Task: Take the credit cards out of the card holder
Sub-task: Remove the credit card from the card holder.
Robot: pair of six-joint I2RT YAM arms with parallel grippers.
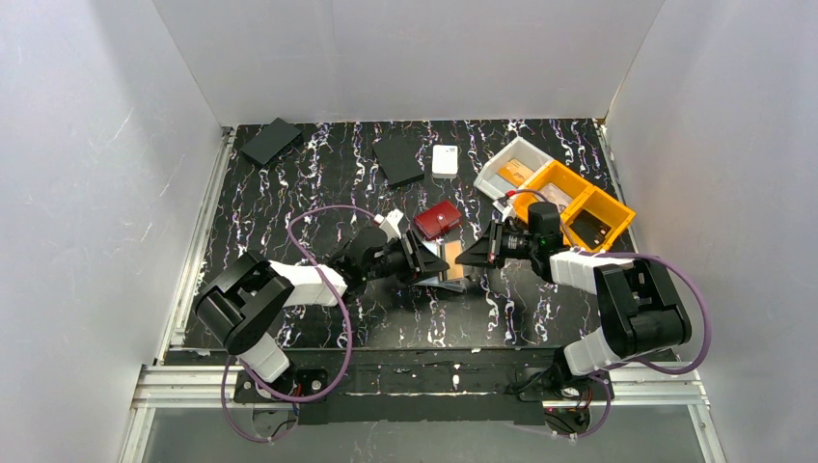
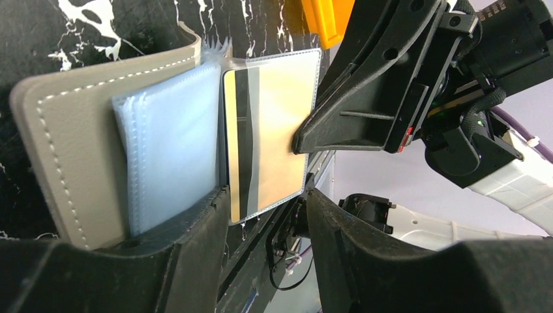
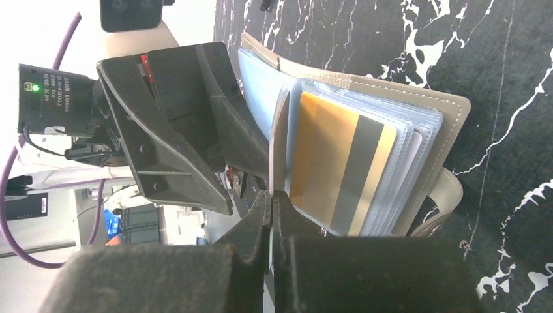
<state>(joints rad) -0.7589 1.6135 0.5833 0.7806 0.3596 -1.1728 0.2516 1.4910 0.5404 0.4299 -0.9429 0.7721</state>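
1. Currently no card is out. The card holder [image 2: 72, 156] is open between the two grippers, and the orange card [image 2: 274, 130] sits inside its clear sleeve [image 2: 270, 60].
2. No sure sight of the light blue card. Only bluish sleeves [image 2: 169, 150] show, so I can't tell if it's in there.
3. Jaws of the right gripper [image 3: 270, 199] are clamped tight on the edge of one sleeve leaf.
4. Jaws of the left gripper [image 2: 264, 205] are partway apart, straddling the holder's near edge. Can't tell if they pinch anything.
5. My read: both pulls are left, so basically the whole job.
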